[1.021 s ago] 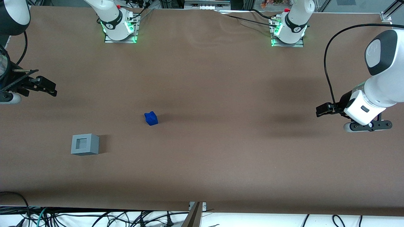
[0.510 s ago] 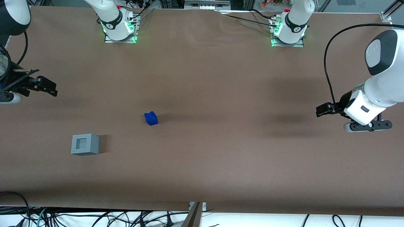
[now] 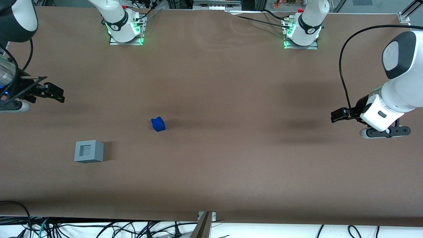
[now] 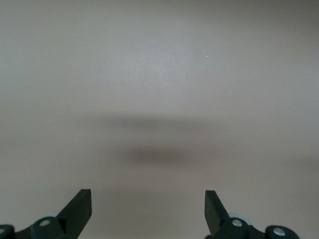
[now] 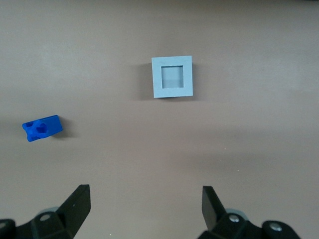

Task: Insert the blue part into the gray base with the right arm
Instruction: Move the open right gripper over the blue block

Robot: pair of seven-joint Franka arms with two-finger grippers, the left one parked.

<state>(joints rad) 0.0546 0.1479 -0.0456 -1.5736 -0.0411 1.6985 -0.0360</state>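
Hand (image 3: 54,93) has edged inward; blue part (image 3: 158,124) unmoved.

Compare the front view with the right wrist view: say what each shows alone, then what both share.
Only the front view shows the right arm, both arm bases and the table edge with cables below. Only the right wrist view looks straight down into the gray base's square socket and shows the gripper with its fingers open, high above the table. Both show the blue part and the gray base lying apart on the brown table.
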